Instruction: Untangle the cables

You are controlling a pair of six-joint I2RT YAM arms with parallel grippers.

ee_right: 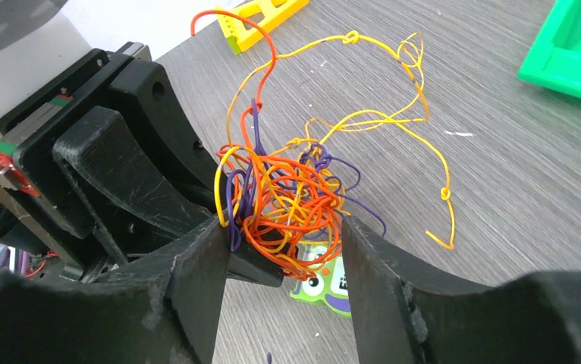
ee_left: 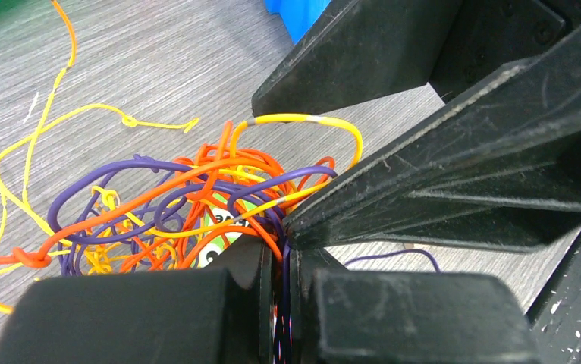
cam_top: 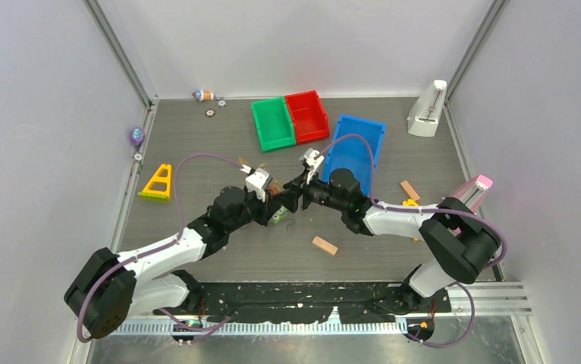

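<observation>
The cables (ee_left: 189, 205) are one knotted bundle of thin orange, yellow and purple wires, with loose yellow ends trailing over the grey table (ee_right: 500, 174). In the top view the bundle (cam_top: 274, 189) sits mid-table between both grippers. My left gripper (ee_left: 281, 262) is shut on purple and orange strands at the edge of the cables. My right gripper (ee_right: 284, 254) stands open, its fingers (ee_right: 196, 273) either side of the near lower part of the bundle (ee_right: 291, 197), nothing pinched. The two grippers (cam_top: 272, 200) (cam_top: 293, 194) are nearly touching.
A green owl card (ee_right: 325, 284) lies under the bundle. Green (cam_top: 272, 123), red (cam_top: 306, 115) and blue (cam_top: 356, 148) bins stand behind. A yellow triangle (cam_top: 157, 183) is left; wooden blocks (cam_top: 324, 245) (cam_top: 409, 189) and a white stand (cam_top: 428, 110) are right.
</observation>
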